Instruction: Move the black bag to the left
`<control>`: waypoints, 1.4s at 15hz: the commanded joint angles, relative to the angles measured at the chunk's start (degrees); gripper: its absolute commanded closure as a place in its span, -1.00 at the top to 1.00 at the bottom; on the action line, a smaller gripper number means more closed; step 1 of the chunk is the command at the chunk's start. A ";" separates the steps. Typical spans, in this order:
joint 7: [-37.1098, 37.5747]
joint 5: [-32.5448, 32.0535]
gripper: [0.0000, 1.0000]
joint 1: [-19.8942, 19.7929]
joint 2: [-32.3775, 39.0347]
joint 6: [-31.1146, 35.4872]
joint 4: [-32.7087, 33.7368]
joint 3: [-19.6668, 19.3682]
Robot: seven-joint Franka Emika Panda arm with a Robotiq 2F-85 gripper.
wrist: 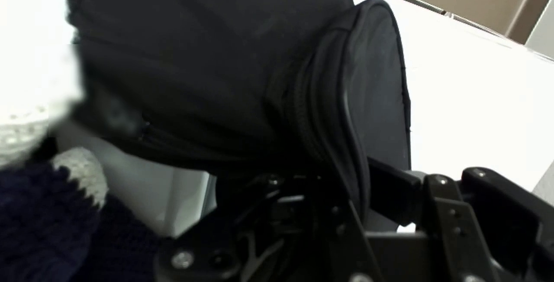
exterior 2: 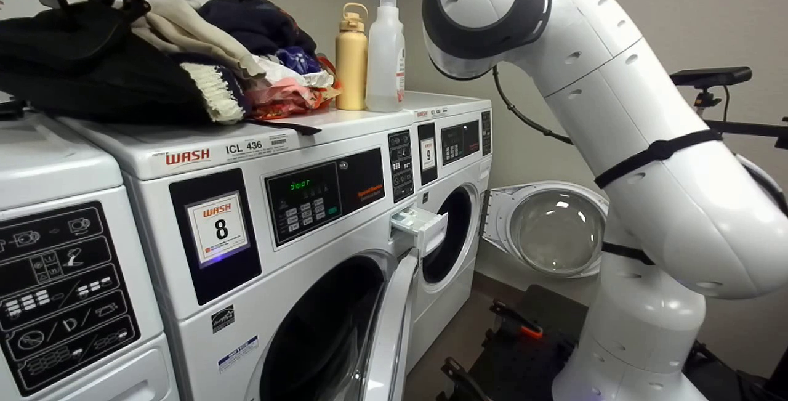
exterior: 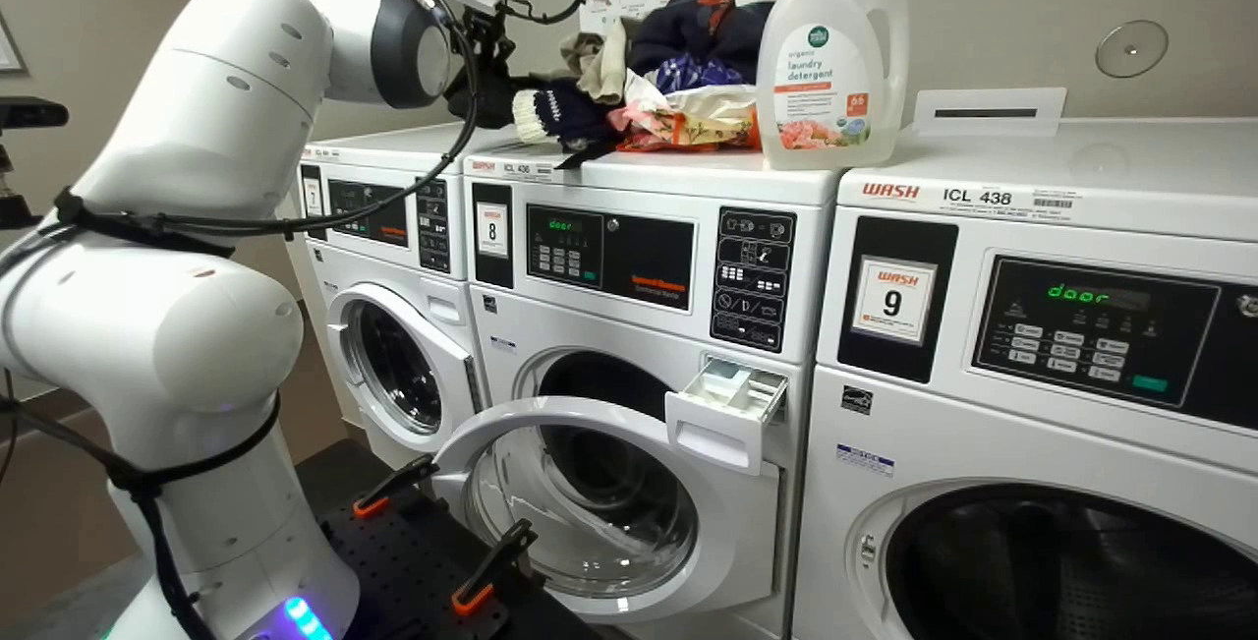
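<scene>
- Robot arm (exterior: pixel 221 80) nearest in an exterior view; black bag (exterior: pixel 496 101) beyond, by the left edge of the washer top (exterior: pixel 688 163).
- In an exterior view, bag against clothes (exterior 2: pixel 258 28).
- Wrist view: claw (wrist: pixel 355 191) pinches bag's rim; grasp done, leftward placing and release seemingly remain.

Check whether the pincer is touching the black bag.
Touching. The wrist view shows the black bag with its raised edge caught between the fingers of the pincer.
</scene>
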 commanded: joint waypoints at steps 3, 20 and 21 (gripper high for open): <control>0.61 0.59 -0.96 1.64 0.19 -0.99 5.07 1.12; 8.02 -2.10 -0.96 4.71 -1.08 16.38 9.61 -3.76; 8.26 -2.22 -0.96 4.89 -1.17 17.43 9.35 -3.86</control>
